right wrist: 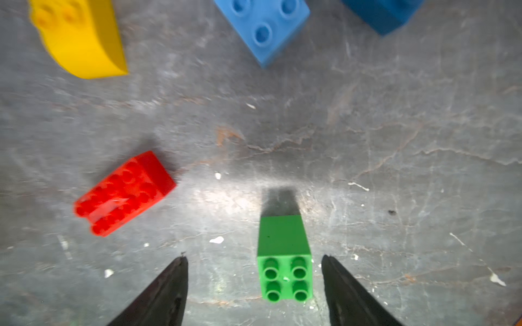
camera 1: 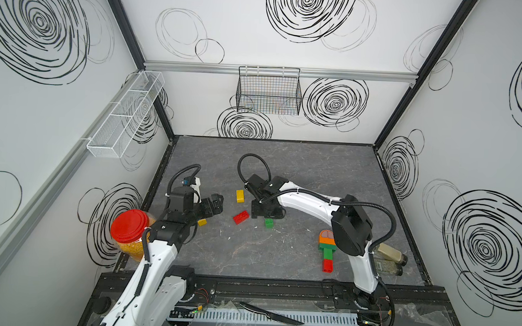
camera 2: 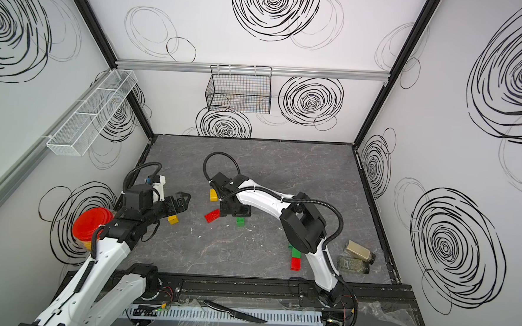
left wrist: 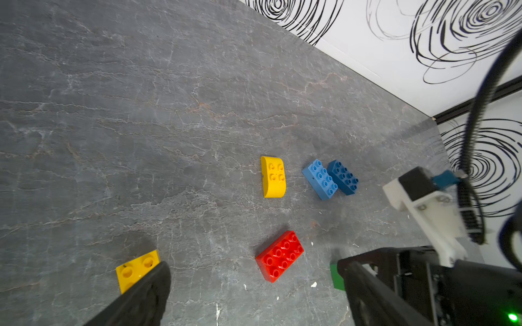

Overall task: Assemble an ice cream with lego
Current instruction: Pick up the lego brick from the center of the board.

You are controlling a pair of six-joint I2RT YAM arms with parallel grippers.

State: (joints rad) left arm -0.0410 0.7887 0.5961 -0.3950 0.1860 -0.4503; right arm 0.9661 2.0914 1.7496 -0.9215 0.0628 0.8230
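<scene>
Straddling a green lego brick (right wrist: 284, 254), the right end effector (right wrist: 254, 258) hangs fingers-down near the middle of the grey surface (camera 1: 314, 172). Its fingers are spread, a gap shows on either side of the brick, and it grips nothing. The square brick stands upright with its studs facing up at the end effector and shows no clear long axis. In both top views it peeks out at the end effector's 6 o'clock.

At the green brick's 9 o'clock lies an oblong red brick (camera 1: 241, 217), studs up, long axis running 8 to 2 o'clock. A rounded yellow brick (camera 1: 240, 196) sits at the red one's 12 o'clock.

The left end effector (camera 2: 183, 200), spread wide and empty, hovers toward the surface's 9 o'clock side, a small yellow brick (camera 1: 202, 222) just beside it.

At 4 o'clock a built stack (camera 1: 328, 253) lies flat, orange dome toward 12, red end toward 6, partly hidden by the right arm.
</scene>
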